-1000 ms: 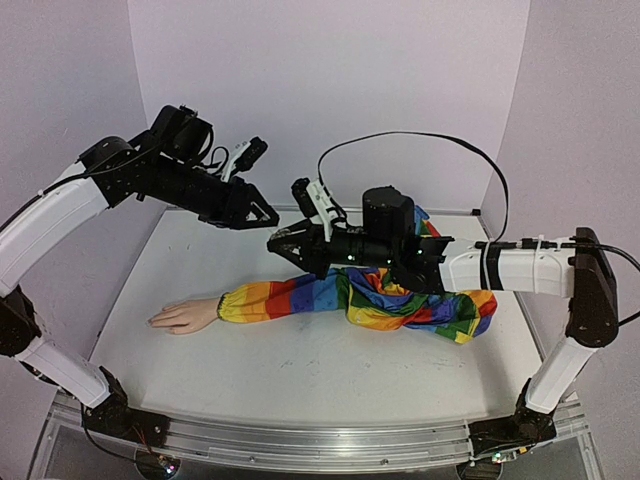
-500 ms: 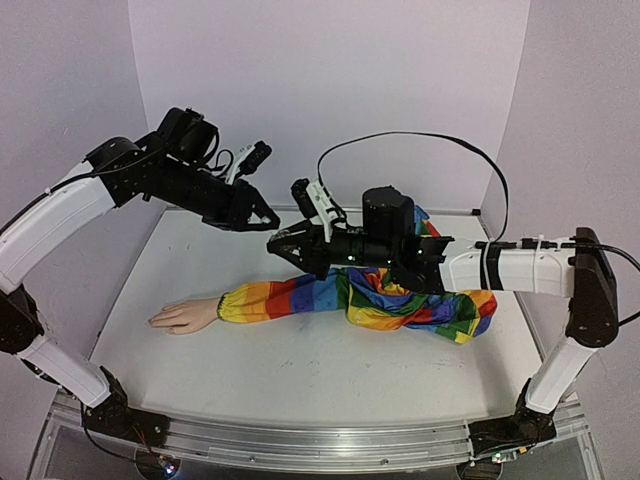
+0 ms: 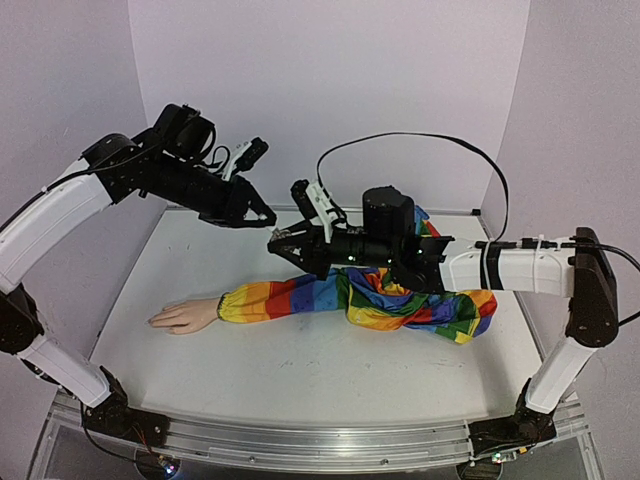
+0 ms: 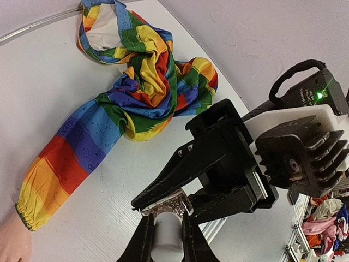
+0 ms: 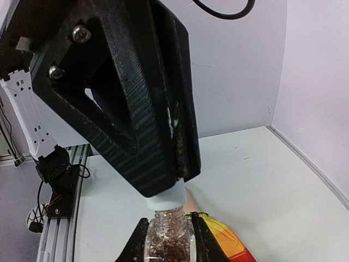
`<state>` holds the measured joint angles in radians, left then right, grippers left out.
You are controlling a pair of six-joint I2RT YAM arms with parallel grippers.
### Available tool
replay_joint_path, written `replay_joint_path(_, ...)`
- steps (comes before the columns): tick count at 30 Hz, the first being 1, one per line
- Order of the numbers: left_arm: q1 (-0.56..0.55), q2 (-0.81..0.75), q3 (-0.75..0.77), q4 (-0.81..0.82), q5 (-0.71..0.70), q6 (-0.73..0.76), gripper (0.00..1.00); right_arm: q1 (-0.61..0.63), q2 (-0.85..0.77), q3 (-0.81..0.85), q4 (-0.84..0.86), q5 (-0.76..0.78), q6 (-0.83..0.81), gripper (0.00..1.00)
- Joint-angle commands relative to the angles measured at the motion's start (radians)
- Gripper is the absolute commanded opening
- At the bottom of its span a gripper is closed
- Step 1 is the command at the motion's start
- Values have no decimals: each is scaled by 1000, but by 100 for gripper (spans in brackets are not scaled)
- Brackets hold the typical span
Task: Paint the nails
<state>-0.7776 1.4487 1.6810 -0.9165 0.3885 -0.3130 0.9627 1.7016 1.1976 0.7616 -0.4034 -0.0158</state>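
Since the white cap (image 5: 167, 198) sits on the neck of the small glass bottle (image 5: 167, 240), the step in hand looks like opening the polish. The 2 grippers meet in the air above the rainbow sleeve (image 3: 300, 294). To do it well, the right gripper (image 5: 168, 246) should keep the bottle steady and firm while the left gripper (image 4: 164, 240) twists the cap about the bottle's own axis. The cap should then come straight out, so that the brush, hidden for now, neither drags on the rim nor drips on the cloth. The left fingers are nearly together, pinching the cap on 2 sides. The right fingers stand a little wider, clamped on the glittery glass body. The nails (image 3: 156, 321) lie well apart from both grippers, at the tips of the mannequin hand (image 3: 186, 316). It rests flat on the table (image 3: 300, 370) at the sleeve's left end, untouched.
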Motion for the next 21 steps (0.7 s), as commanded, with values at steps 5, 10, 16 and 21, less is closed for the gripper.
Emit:
replay_joint_path(5,8,-28,49,10,-12,5,2,-3,-43,46,48,-22,-19,0)
replay_joint_path(10,9,-41,46,9,-25,6,0,-3,-37,50,48,-23,-16,0)
replay_joint_path(16,14,-58,36,8,-36,5,0,-3,-37,53,48,-23,-16,0)
replay_joint_path(21,15,-61,32,8,-38,5,0,-3,-34,54,47,-25,-13,0)
